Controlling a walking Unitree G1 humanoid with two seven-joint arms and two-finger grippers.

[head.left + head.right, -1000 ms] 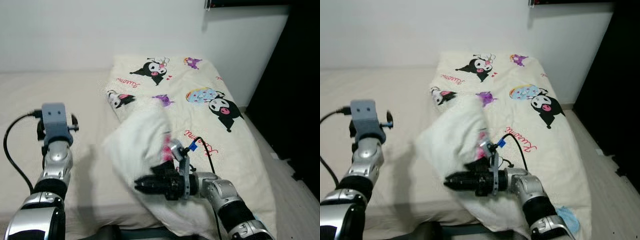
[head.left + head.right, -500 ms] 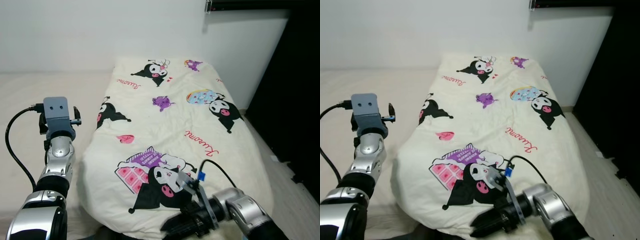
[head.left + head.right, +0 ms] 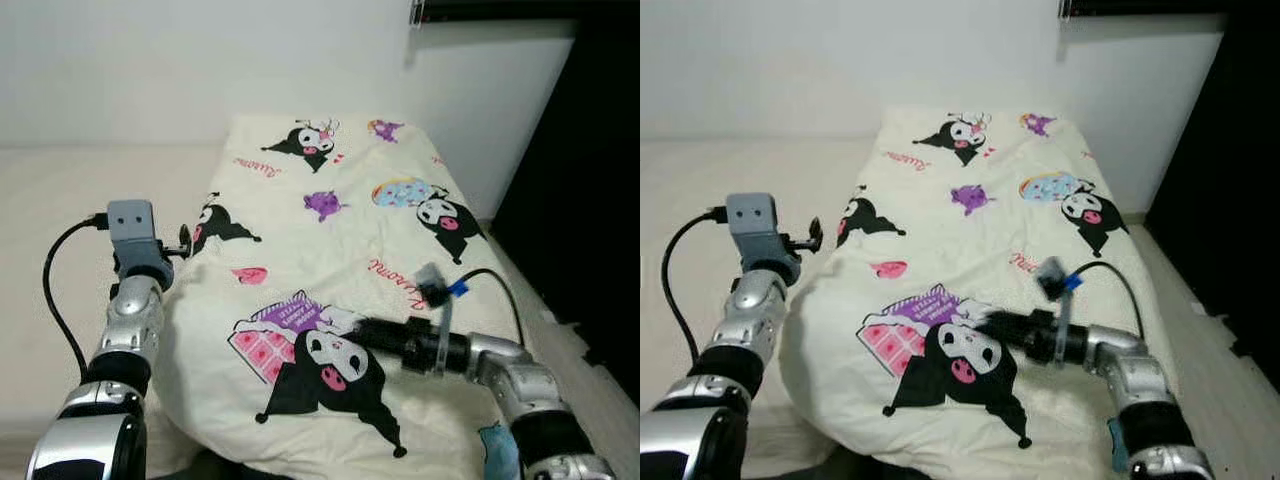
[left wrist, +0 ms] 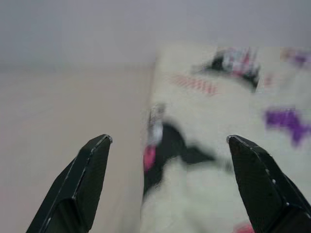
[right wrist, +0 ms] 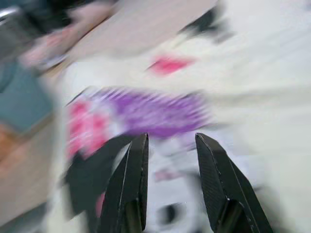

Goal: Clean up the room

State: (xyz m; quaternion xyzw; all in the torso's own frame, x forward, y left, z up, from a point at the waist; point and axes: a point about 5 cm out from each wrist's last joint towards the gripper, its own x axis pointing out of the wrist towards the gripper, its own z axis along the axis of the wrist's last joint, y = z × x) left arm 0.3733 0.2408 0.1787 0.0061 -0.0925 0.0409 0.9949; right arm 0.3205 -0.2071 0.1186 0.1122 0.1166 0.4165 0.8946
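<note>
A cream blanket printed with black cartoon characters lies spread flat along the right half of the bed. My right gripper is moving fast above its front part beside the big black-and-pink print, pointing left. In the right wrist view its fingers stand slightly apart, open, with blurred blanket showing beyond the gap. My left gripper is raised at the blanket's left edge and open wide with nothing between the fingers; its grey wrist box shows in the eye views.
Bare beige mattress stretches to the left of the blanket. A white wall backs the bed. A dark opening and a strip of floor lie to the right, with a blue item near the bed's front right corner.
A second ago the right gripper held a bunched fold of blanket up; the blanket now lies spread flat. The right gripper moved from the front edge up over it. The left arm shifted right.
</note>
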